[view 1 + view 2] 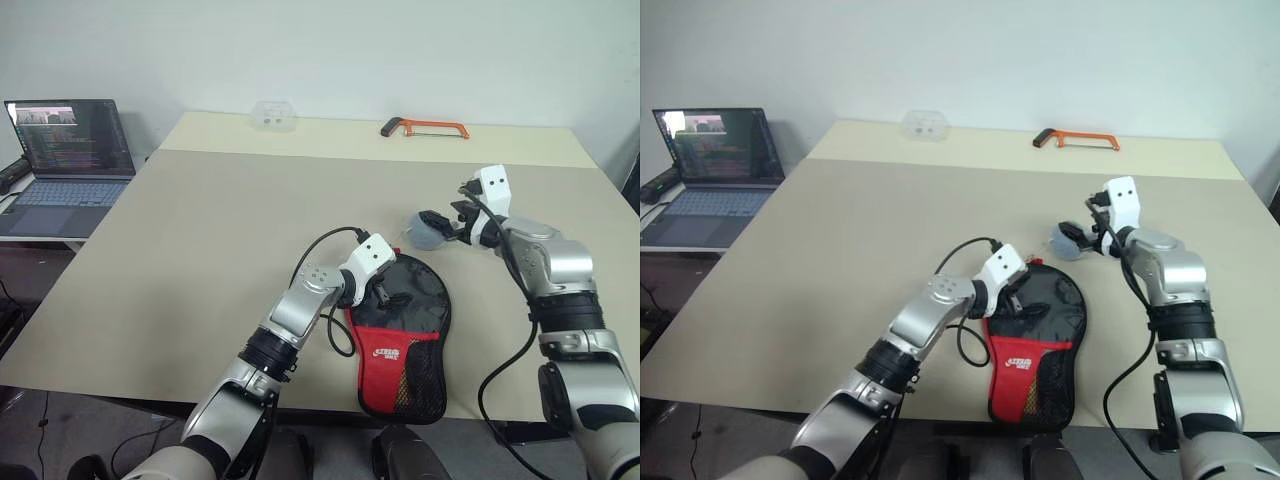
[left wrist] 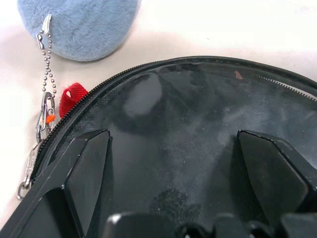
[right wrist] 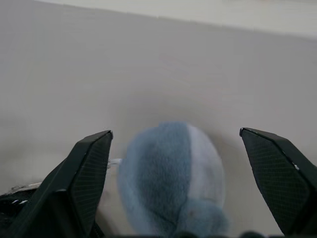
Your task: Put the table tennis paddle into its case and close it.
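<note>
The case [image 1: 403,345] lies flat near the table's front edge, its round black part with the clear plastic side away from me and its red and mesh part towards me. My left gripper [image 1: 390,293] hovers open just over the clear plastic [image 2: 198,114], with both fingers [image 2: 89,173] spread above it. The table tennis paddle is hidden; only a dark surface shows behind the plastic. The zip [image 2: 74,119] curves along the rim, with a bead chain on its pull. My right gripper [image 3: 178,173] stands open at the small blue plush toy [image 3: 168,173], which sits between its spread fingers, just beyond the case.
An orange hacksaw [image 1: 425,127] and a clear plastic box [image 1: 273,115] lie at the far edge of the beige table [image 1: 200,250]. An open laptop [image 1: 70,160] stands on a lower surface to the left. A black cable loops beside my left arm.
</note>
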